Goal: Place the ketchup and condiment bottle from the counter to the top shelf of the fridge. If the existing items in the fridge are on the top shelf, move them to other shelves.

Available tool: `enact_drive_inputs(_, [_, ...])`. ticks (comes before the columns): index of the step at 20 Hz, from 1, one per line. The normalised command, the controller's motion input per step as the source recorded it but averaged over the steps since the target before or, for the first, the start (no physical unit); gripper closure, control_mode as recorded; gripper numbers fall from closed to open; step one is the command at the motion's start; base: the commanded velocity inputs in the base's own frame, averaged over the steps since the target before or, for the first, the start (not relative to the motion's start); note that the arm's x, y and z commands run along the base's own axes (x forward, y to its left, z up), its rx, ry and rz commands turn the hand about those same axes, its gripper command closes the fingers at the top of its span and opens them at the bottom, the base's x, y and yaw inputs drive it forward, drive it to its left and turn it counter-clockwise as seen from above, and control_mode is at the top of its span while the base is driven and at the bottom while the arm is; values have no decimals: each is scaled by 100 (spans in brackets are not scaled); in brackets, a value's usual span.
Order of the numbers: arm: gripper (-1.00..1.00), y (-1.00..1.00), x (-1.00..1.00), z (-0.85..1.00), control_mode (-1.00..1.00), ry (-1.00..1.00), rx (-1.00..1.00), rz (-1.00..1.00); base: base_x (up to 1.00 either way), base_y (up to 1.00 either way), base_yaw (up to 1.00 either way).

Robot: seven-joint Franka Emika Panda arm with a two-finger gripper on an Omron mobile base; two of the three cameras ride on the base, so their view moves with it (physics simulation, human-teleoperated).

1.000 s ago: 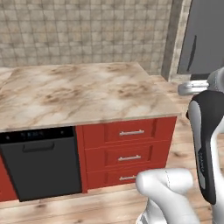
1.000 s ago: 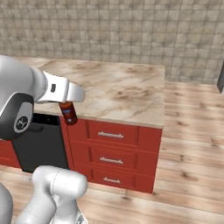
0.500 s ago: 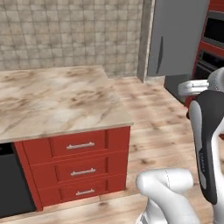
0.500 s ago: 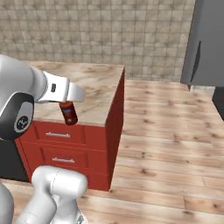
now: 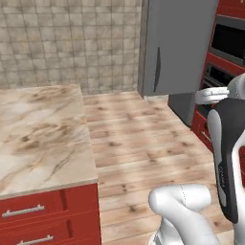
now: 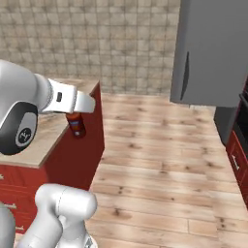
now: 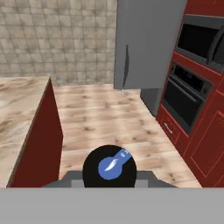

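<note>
Beside the counter [image 6: 48,135], level forearm, fingers [image 6: 73,115] clamped on condiment bottle [image 6: 76,126].

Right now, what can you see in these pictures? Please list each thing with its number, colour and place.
slim red-orange bottle with black cap: one, red-orange, hanging under the gripper beside the counter's end; the cap, with a blue mark, fills the bottom of the hand view.
marbled stone counter: one, beige-brown over red drawers, left.
tall grey fridge: one, grey, door shut, far right.
built-in ovens: black in red cabinets, right of the fridge.
wooden floor: light brown planks, centre.
tiled wall: beige, behind.
gripper: one, white, jaws shut on the bottle.
</note>
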Motion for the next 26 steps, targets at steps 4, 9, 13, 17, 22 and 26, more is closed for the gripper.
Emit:
enact_drive_inputs(4, [100, 0, 0, 0, 100, 0, 0, 0, 100, -86, 19])
enact_drive_inputs(9, [100, 0, 0, 0, 100, 0, 0, 0, 100, -17, 14])
enact_drive_inputs(13, [100, 0, 0, 0, 100, 0, 0, 0, 100, 11, 5])
enact_drive_inputs(17, [100, 0, 0, 0, 100, 0, 0, 0, 100, 22, 0])
enact_drive_inputs(22, [100, 0, 0, 0, 100, 0, 0, 0, 100, 9, 0])
enact_drive_inputs(26, [100, 0, 0, 0, 100, 0, 0, 0, 100, 29, 0])
